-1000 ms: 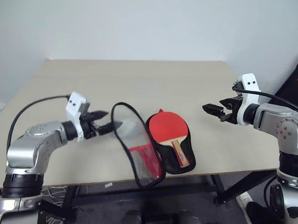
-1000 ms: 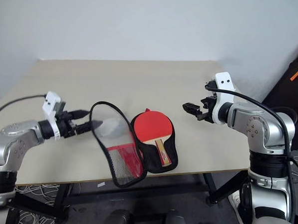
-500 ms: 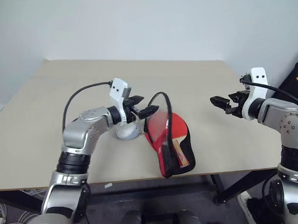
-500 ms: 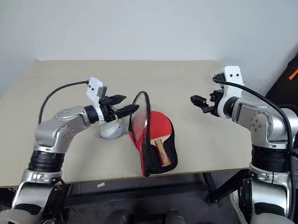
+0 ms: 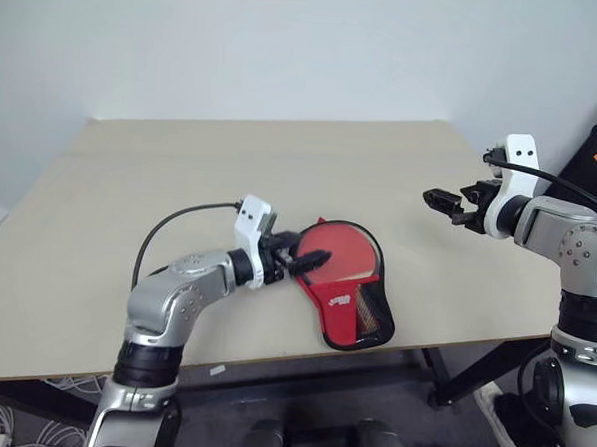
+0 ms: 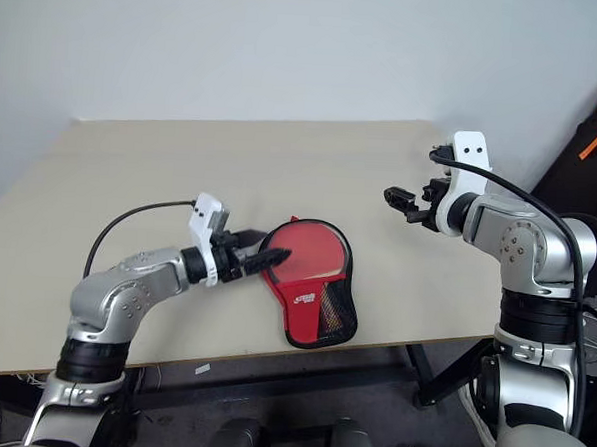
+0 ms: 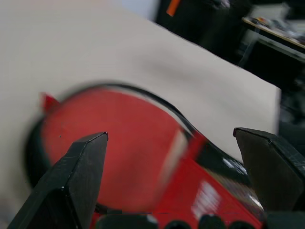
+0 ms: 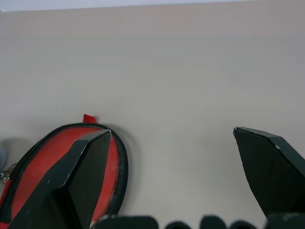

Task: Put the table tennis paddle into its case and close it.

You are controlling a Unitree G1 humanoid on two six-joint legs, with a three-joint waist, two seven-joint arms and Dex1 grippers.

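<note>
Case lying flat near the front edge of the table, a bit right of middle, flap folded over so the red outside with white logo faces up. Paddle itself under that flap, its red face visible through the clear round window.

Left gripper right at the case's round end, fingers spread wide, nothing pinched between them. Right gripper hanging over the table's right side, well apart from the case, also wide open and empty.

Handling guess: soft, light pouch, floppy flap, probably slides on the smooth tabletop when pushed, so pinning the stiff round part (paddle inside should firm it up) and pulling at the black zip edge looks like the way. Zip pull too small to make out.

Head views give the mesh panel at the narrow handle end. Right wrist view catches a small red tab at the round end's rim.
</note>
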